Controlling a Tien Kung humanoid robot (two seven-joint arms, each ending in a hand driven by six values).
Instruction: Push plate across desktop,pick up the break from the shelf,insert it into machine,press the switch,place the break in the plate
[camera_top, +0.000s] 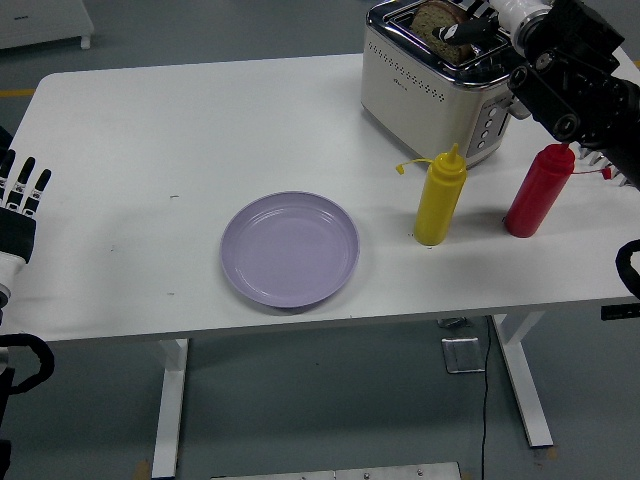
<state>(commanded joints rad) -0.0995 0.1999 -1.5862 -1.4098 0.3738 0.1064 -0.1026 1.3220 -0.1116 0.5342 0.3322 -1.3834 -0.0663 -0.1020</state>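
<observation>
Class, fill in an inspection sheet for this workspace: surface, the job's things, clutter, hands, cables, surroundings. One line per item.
Surface: white table, a few small dark specks, otherwise bare.
Job's things: purple plate empty, near the front edge; bread slice standing in the toaster slot at the far right.
Clutter: yellow squeeze bottle and red squeeze bottle, upright, in front of the toaster.
Hands: right robot hand at the bread slice atop the toaster, fingers on it; left robot hand resting at the left edge, fingers extended.
Cables: one black cable hanging under the table.
Surroundings: grey floor; white table legs; no person seen.
</observation>
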